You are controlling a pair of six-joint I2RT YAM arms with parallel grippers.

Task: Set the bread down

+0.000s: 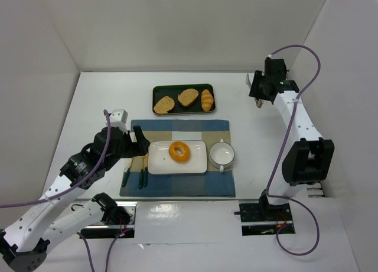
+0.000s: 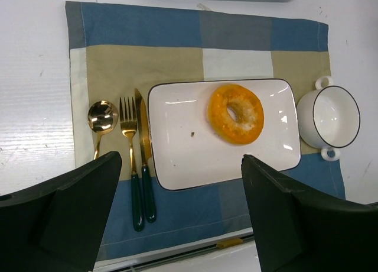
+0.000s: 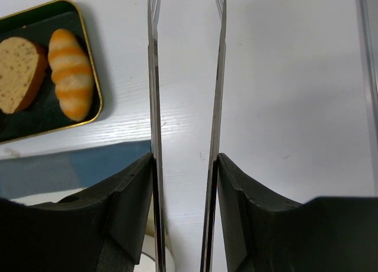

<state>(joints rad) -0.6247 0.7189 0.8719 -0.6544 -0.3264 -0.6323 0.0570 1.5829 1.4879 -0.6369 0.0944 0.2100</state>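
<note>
The bread [image 1: 179, 152] [image 2: 235, 113], a golden-orange ring, lies flat on the right half of the white rectangular plate [image 1: 159, 163] [image 2: 189, 159] on the checked placemat. My left gripper [image 1: 136, 143] [image 2: 181, 159] hovers open by the plate's back-left corner, with nothing between its fingers. My right gripper [image 1: 257, 90] [image 3: 185, 159] is far off at the back right, holding metal tongs [image 3: 154, 77]. The two tong blades stand apart with only bare table between them.
A dark tray [image 1: 158, 91] [image 3: 94, 65] at the back holds two toast slices and a striped roll [image 1: 207, 99] [image 3: 71, 74]. A white two-handled cup [image 1: 222, 154] [image 2: 328, 117] stands right of the plate. Spoon, fork and knife [image 2: 142, 159] lie left of it.
</note>
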